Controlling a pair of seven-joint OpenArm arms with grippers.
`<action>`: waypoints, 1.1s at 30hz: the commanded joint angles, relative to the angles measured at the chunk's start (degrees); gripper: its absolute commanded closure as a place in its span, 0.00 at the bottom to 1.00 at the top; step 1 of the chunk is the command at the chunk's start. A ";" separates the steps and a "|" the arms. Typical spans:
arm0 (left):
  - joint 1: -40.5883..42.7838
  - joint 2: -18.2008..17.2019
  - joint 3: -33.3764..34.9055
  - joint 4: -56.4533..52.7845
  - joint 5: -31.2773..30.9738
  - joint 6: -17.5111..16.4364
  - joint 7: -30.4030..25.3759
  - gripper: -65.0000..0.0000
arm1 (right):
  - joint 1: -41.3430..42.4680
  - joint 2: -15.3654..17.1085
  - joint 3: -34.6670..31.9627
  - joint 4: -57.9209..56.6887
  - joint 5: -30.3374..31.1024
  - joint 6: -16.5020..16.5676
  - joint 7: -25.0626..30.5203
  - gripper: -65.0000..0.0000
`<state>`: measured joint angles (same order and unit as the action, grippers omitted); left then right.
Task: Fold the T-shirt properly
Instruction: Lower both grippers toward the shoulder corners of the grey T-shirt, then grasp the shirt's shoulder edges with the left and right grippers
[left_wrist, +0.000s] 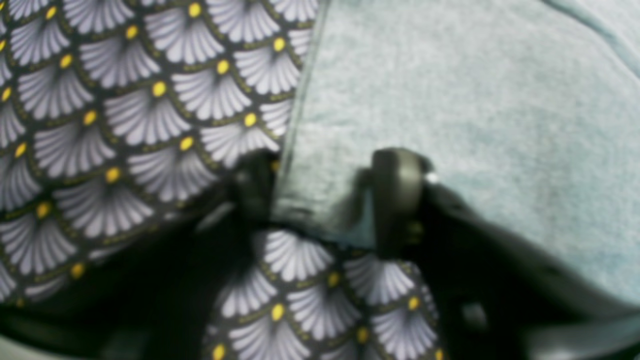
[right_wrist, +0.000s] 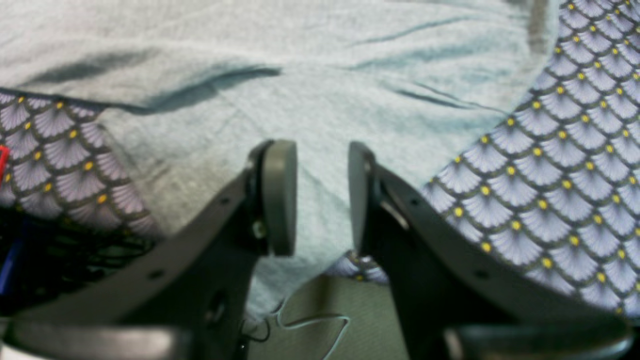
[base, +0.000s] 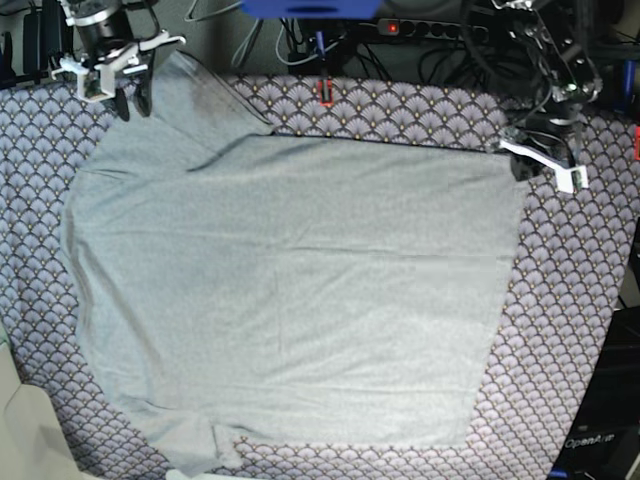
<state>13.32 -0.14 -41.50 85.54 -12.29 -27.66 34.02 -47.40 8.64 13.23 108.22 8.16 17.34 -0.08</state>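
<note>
The light grey T-shirt (base: 290, 290) lies spread flat on the purple fan-patterned tablecloth (base: 580, 330). My left gripper (base: 520, 155) sits at the shirt's far right corner. In the left wrist view the jaws of the left gripper (left_wrist: 325, 200) are partly open and closing, with that corner of the T-shirt (left_wrist: 450, 100) lying between the fingers. My right gripper (base: 135, 100) is at the far left, over the sleeve. Seen from the right wrist, the right gripper (right_wrist: 322, 195) is open, with the grey T-shirt (right_wrist: 300, 75) under and between its pads, which grip nothing.
A power strip (base: 440, 28) and cables run along the back behind the table. A small red object (base: 325, 92) lies at the back edge. The table's front left edge (base: 30, 430) shows. Loose cables (right_wrist: 310, 320) hang past the cloth's edge below the right gripper.
</note>
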 joint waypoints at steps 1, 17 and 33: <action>0.17 -0.25 0.22 0.31 0.29 -0.25 1.54 1.00 | 0.58 0.19 0.52 0.74 0.41 0.11 0.74 0.70; -0.44 0.27 0.40 0.40 5.39 -0.25 1.54 1.00 | 17.99 -8.86 24.52 -6.03 4.63 22.66 -22.30 0.59; -0.53 0.27 0.40 0.31 5.48 -0.25 1.54 1.00 | 22.12 -10.18 31.29 -5.85 4.36 22.66 -30.12 0.50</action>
<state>12.67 0.16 -41.15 85.71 -7.97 -28.08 33.82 -24.97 -2.04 44.29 101.25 11.84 39.83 -31.33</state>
